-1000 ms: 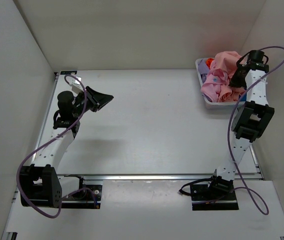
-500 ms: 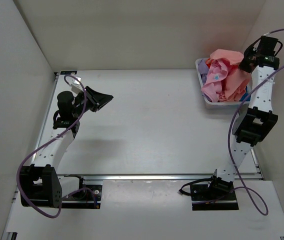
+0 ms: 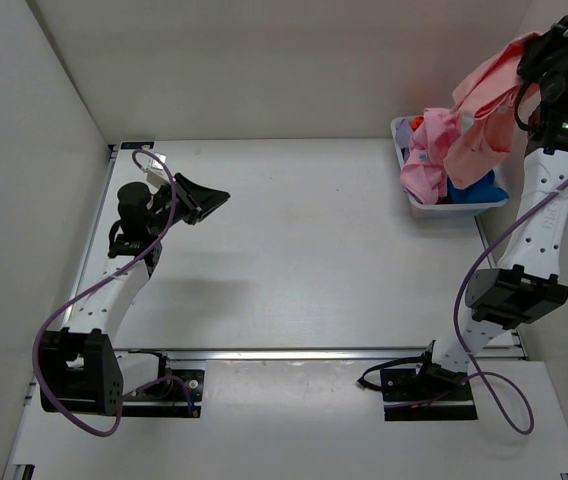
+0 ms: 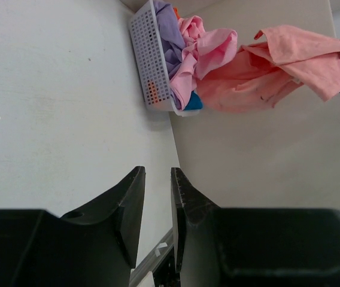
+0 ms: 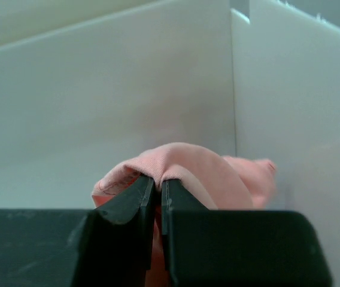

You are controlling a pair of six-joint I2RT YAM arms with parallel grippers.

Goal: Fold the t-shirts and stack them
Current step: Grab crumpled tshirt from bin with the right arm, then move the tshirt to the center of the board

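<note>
Salmon-coral t-shirt (image 3: 484,110) pinched in right gripper (image 5: 156,182), jaws closed tight on fold of cloth. Shirt held high above white plastic basket (image 3: 416,207) at far right corner of table (image 3: 304,250), lower part draped into basket. Lighter pink t-shirt (image 3: 422,170) heaped in basket, bright blue t-shirt (image 3: 476,188) seen beneath. Purple cloth (image 4: 167,36) seen against basket wall. Left gripper (image 4: 158,179) held over table's left side, well apart from basket, jaws narrowly parted, nothing between.

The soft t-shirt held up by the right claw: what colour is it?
Salmon-coral, plain; the soft cotton t-shirt shows best in the left wrist view.
</note>
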